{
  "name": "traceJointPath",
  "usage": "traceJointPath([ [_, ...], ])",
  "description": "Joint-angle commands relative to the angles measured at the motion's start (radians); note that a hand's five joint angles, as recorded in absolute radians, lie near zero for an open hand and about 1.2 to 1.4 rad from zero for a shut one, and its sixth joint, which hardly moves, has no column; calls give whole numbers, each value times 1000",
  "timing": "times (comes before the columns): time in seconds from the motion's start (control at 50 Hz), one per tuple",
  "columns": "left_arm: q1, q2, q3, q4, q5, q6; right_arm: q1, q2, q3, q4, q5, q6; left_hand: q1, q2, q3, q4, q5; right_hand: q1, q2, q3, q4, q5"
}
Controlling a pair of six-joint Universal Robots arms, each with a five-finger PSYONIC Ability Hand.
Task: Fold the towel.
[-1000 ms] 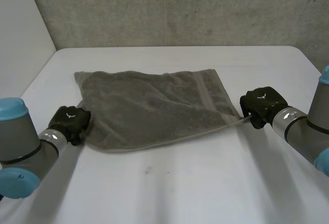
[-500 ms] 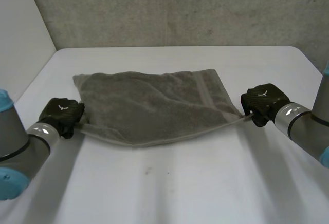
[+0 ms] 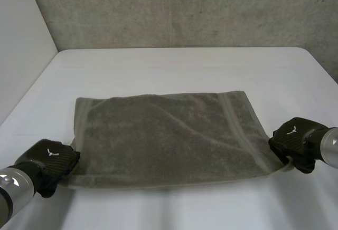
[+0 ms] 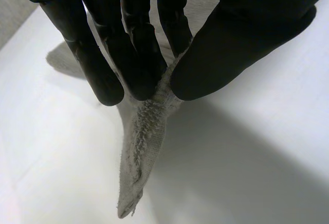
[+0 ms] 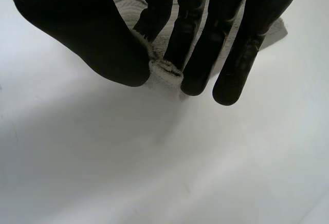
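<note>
Looking down from the head camera, I see the grey towel (image 3: 163,135) spread on the white table (image 3: 174,66), toward its near side, held between both hands. My left hand (image 3: 50,159) pinches the near left corner, thumb against fingers, and its wrist camera shows a strip of cloth hanging past the fingertips. My right hand (image 3: 296,143) is clamped on the near right corner, a small bunch of towel between thumb and fingers
</note>
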Motion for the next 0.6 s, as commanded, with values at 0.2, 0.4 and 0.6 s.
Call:
traceJointPath([
  [0.2, 1, -197, 183, 126, 0, 137, 21, 102, -145, -184, 12, 105, 254, 182, 183, 179, 207, 23, 209, 207, 200, 228],
  [0.4, -19, -489, 447, 209, -29, 131, 95, 333, -357, -299, 18, 248, 254, 182, 183, 179, 207, 23, 209, 207, 200, 228],
  [0.6, -71, -801, 828, 252, -34, 124, 157, 532, -526, -584, 115, 331, 254, 182, 183, 179, 207, 23, 209, 207, 200, 228],
])
